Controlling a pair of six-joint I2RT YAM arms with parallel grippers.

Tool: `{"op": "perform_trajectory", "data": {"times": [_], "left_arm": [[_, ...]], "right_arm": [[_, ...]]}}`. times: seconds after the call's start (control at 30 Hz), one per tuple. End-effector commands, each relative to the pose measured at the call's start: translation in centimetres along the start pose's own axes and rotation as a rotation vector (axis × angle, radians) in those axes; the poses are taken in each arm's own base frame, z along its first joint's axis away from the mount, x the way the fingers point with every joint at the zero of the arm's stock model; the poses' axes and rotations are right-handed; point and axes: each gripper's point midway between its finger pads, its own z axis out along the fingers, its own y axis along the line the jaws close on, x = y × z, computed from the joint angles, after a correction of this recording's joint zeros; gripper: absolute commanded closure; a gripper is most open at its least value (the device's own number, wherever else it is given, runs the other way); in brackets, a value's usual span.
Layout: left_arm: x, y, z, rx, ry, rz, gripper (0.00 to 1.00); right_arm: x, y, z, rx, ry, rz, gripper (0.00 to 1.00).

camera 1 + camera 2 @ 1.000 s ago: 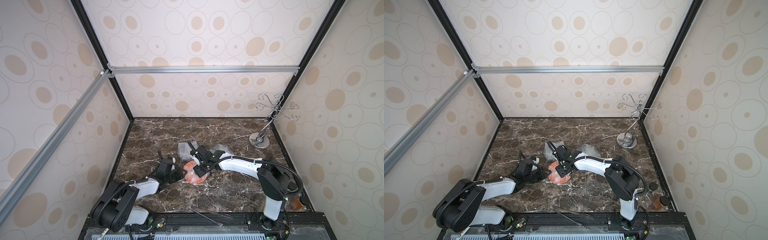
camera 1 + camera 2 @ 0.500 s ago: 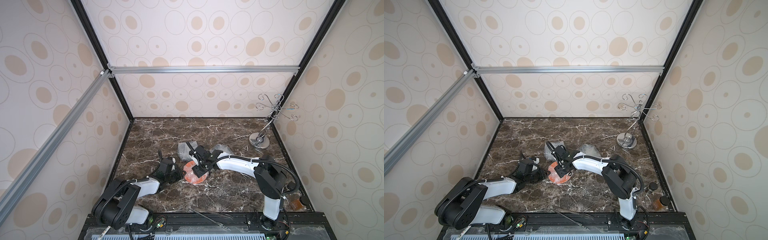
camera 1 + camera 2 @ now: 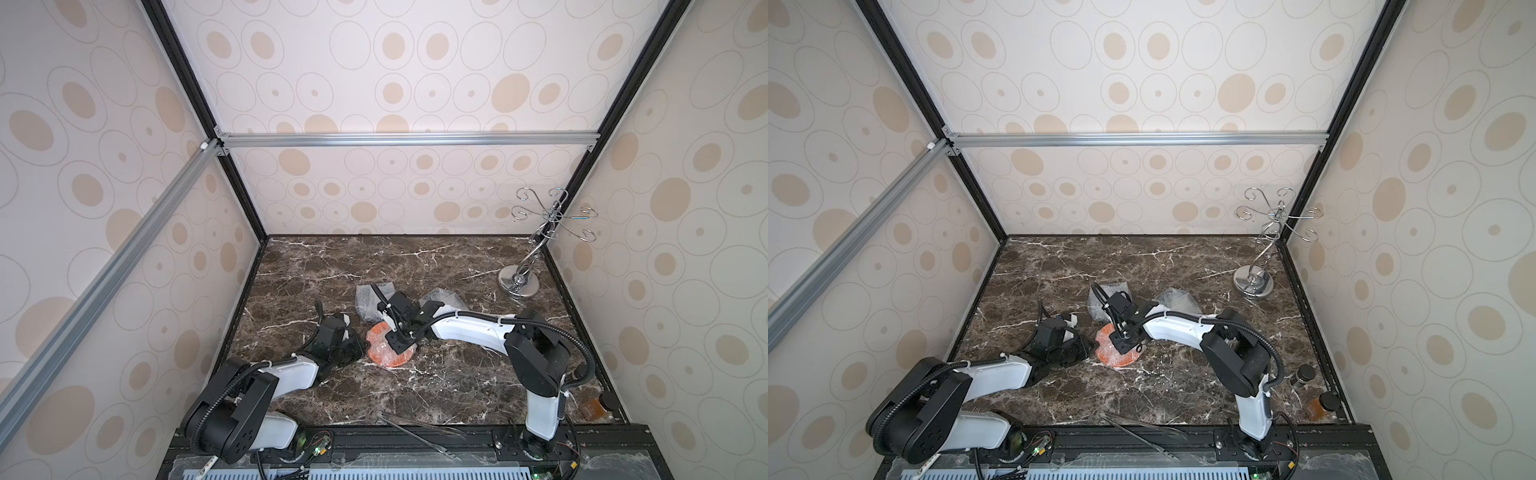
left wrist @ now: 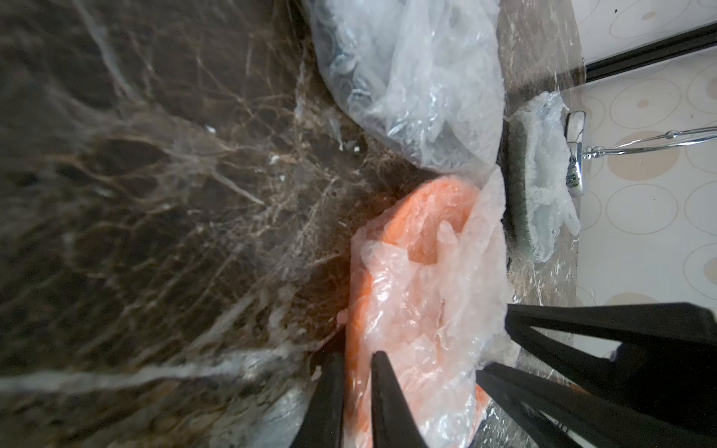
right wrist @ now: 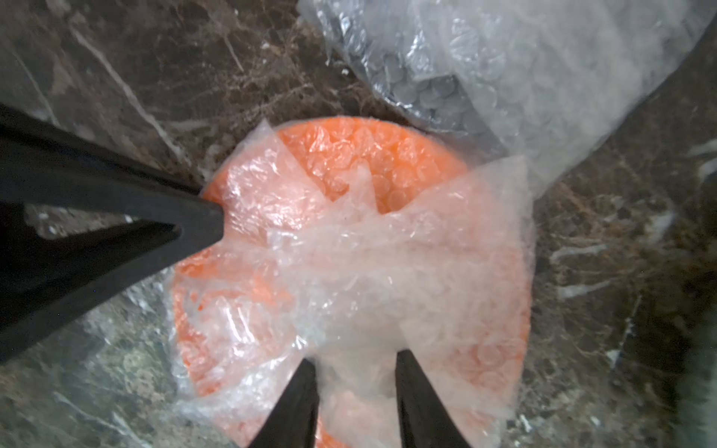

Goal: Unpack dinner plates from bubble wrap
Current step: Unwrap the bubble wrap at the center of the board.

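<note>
- Right wrist view: the marble table [image 5: 116, 77] bears the orange plate [image 5: 349, 151] lying flat, swaddled in bubble wrap [image 5: 407, 271], with a second wrapped bundle [image 5: 504, 77] just beside.
- Wrap is likely light, limp and slippery; the plate stiff and breakable.
- Best hold: the loose top fold.
- Astride that fold, the right gripper [image 5: 355, 360] stands with jaws apart.
- At the wrapped rim, the left gripper [image 4: 357, 357] pinches nearly closed.

You have three bundles on the table [image 3: 415, 257]. The nearest wrapped plate [image 3: 384, 358] lies centre front. Just behind it to the left lies the second wrapped plate [image 3: 368, 303], and behind to the right the third wrapped plate [image 3: 446, 297]. The wire stand [image 3: 519, 282] stands far right, well apart.
</note>
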Motion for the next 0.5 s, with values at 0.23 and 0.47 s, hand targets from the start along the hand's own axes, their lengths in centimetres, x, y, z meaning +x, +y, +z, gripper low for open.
{"op": "perform_trajectory", "data": {"times": [0.23, 0.47], "left_arm": [[0.1, 0.4, -0.5, -0.02, -0.018, -0.02, 0.85], [0.4, 0.9, -0.4, -0.028, -0.013, -0.025, 0.86]], "right_arm": [[0.5, 1.1, 0.0, -0.056, -0.003, 0.016, 0.89], [-0.5, 2.0, -1.5, -0.108, -0.043, 0.035, 1.0]]}}
